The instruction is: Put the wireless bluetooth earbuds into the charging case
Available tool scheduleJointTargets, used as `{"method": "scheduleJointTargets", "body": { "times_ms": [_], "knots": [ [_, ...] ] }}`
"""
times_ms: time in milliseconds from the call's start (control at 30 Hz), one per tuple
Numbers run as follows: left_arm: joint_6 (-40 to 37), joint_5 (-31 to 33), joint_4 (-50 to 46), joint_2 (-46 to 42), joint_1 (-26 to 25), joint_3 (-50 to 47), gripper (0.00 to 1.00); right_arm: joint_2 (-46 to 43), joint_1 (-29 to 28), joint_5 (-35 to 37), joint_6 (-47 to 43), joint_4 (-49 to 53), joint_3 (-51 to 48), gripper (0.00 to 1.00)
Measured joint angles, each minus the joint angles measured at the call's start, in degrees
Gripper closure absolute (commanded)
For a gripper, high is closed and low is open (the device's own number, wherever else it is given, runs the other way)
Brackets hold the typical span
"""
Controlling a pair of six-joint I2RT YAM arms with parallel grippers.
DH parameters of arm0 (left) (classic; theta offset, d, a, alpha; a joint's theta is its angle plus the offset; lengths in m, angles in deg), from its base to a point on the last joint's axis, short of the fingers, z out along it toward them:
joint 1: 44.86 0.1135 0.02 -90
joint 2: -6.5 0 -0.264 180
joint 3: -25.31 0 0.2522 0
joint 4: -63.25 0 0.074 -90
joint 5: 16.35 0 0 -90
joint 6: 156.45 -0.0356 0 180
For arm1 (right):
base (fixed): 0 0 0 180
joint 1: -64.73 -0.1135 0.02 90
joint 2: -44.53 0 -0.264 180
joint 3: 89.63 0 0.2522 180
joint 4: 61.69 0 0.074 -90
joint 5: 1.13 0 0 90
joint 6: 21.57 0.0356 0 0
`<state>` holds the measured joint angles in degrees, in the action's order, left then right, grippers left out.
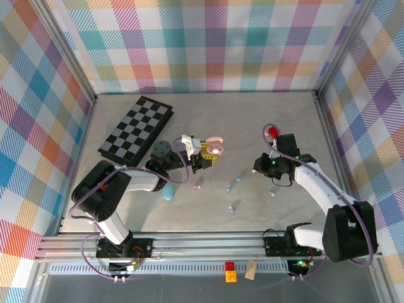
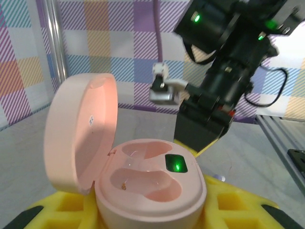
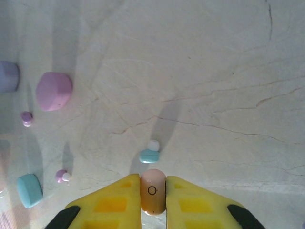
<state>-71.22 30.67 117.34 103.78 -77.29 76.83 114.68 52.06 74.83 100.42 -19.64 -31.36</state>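
Pink plastic sits in both of your end effectors. Your left end effector (image 1: 208, 153) is clamped on the pink charging case (image 2: 150, 186). The case is open, with its lid (image 2: 81, 129) swung up to the left, both wells showing and a green light (image 2: 175, 164) glowing on the inner face.

Your right end effector (image 3: 153, 183) has its yellow fingers (image 3: 119, 200) pressed together on a pink earbud (image 3: 152, 194), held above the counter (image 3: 214, 71). Just beyond the fingertips, a light-blue earbud (image 3: 150, 153) lies on the counter. Further left you can see one lavender earbud (image 3: 61, 175) and a second lavender bud (image 3: 26, 117). They lie near a closed lavender-pink case (image 3: 54, 90) and a closed light-blue case (image 3: 28, 190).

From above, your two end effectors are apart, with loose buds on the counter between them. A checkerboard (image 1: 136, 128) lies at the back left of the counter.
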Motion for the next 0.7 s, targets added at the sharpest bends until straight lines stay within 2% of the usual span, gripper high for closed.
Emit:
{"method": "scheduleJointTargets", "body": {
  "times_ms": [400,700],
  "knots": [
    [0.5,2.1,1.6,3.3,0.0,2.1,0.72,-2.6,-10.9,1.8,0.4,2.8,9.7,0.83],
    [-1.0,3.2,1.5,3.4,-0.1,2.2,0.72,0.2,-20.9,4.5,-0.9,1.9,19.2,0.83]
  ]
}}
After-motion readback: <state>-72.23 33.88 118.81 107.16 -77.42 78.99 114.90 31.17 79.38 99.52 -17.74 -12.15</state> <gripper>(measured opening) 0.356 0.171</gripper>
